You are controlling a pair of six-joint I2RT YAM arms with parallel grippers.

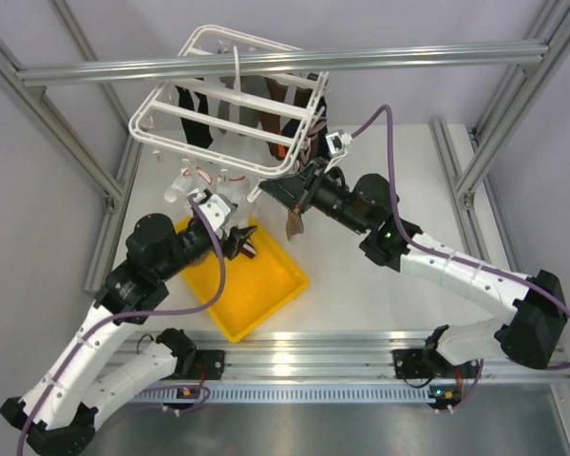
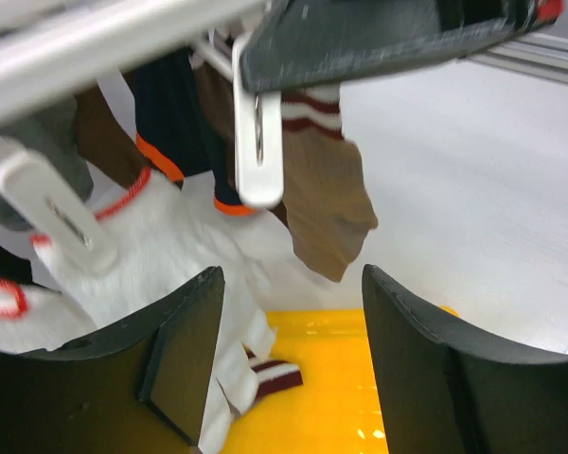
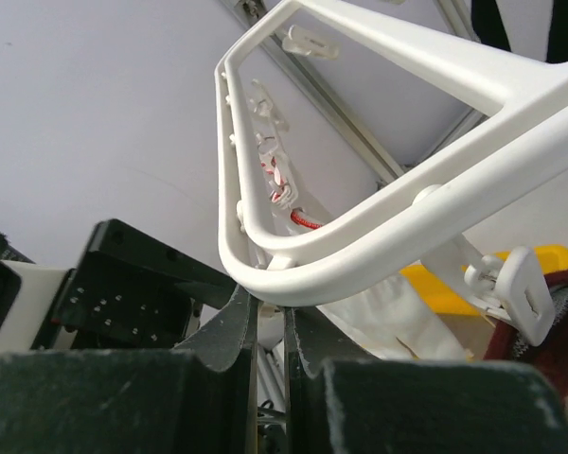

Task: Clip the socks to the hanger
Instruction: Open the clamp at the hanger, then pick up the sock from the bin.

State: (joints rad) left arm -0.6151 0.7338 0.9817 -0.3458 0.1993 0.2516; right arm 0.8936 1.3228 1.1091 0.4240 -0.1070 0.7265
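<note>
One striped sock [image 2: 273, 380] lies in the yellow tray [image 1: 266, 296] toward the left front corner of the desk [image 1: 380, 304], just below the left pincer [image 1: 241, 241], spread wide and nearer; the right pincer [image 3: 270, 317] pinches the rim of the hanger [image 3: 379, 222].

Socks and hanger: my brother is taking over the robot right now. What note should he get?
Left pincer: open and empty, above the yellow tray.
Right pincer: nearly shut, right under the hanger corner. It grips the hanger's rim.
Done: socks already hang from the hanger, among them a navy sock with orange trim and a white sock.
Left: a striped sock lies in the tray, not yet clipped.
</note>
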